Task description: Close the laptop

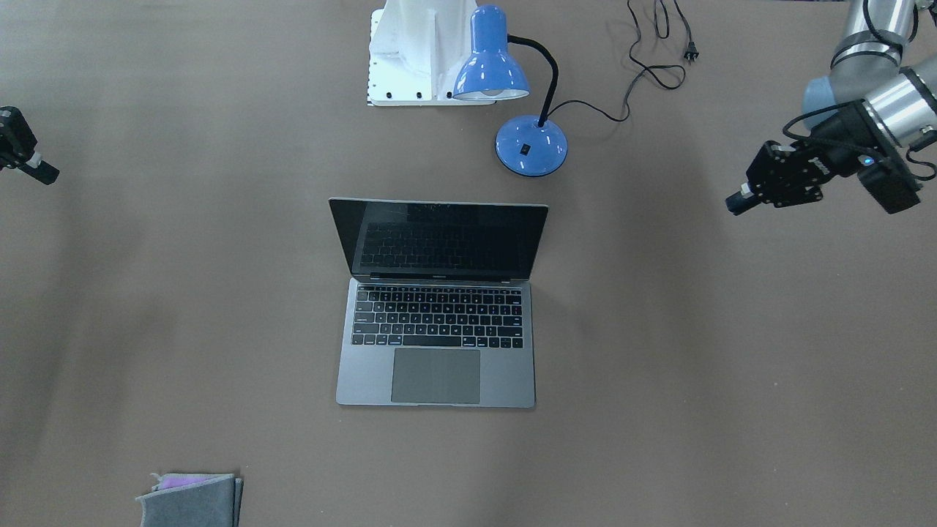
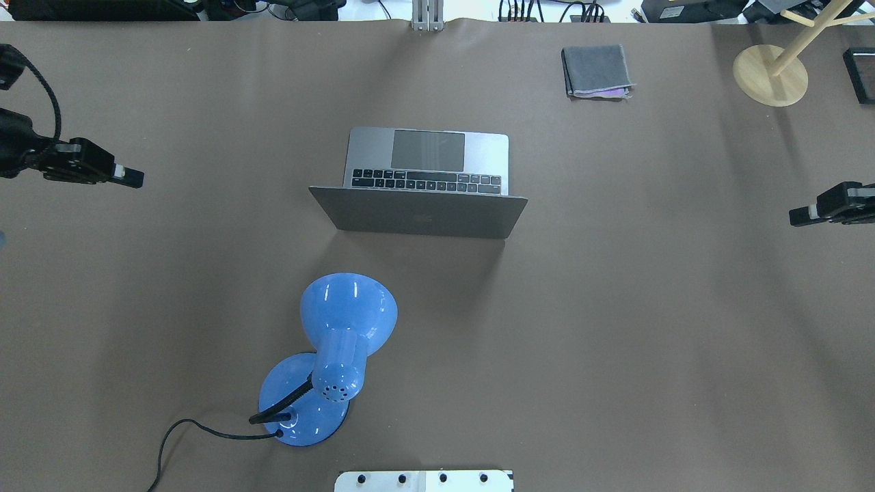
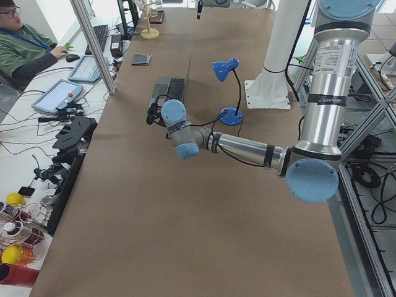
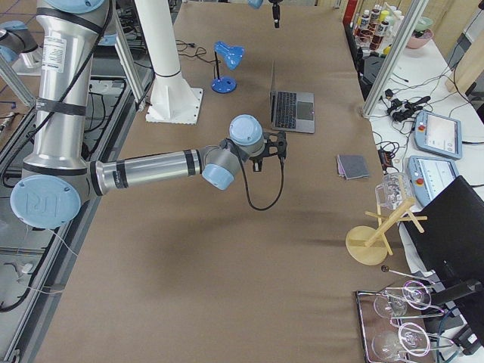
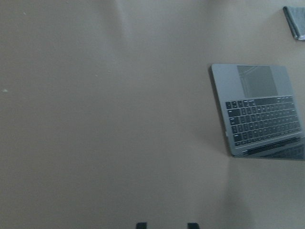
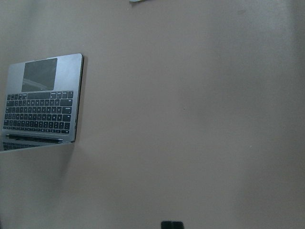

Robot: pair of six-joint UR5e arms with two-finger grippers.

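Evidently hangs clear of the open laptop (image 1: 435, 322), leaving its lid (image 2: 420, 217) reachable: left claw (image 2: 134, 178) parted, right claw (image 2: 798, 217) pinched, both empty.

Space-grey body noted on laptop (image 1: 435, 413); keys (image 1: 438, 316) black with white legends; trackpad (image 1: 435, 375) slightly darker grey; screen (image 1: 439, 240) glossy black (keyboard faintly mirrored in it). Grey lid (image 2: 383, 212) marked with dark logo (image 2: 422, 219). Plain matte brown seen across table cover (image 1: 732, 366). Glossy blue lamp (image 1: 490, 62), with black neck and black cord (image 1: 635, 94). Grey folded cloth (image 2: 596, 68), purple edge shown. Black left gripper (image 1: 736, 203) and right gripper (image 1: 47, 174), pale band near tips. Silver left arm (image 3: 247, 148), joint caps light blue.
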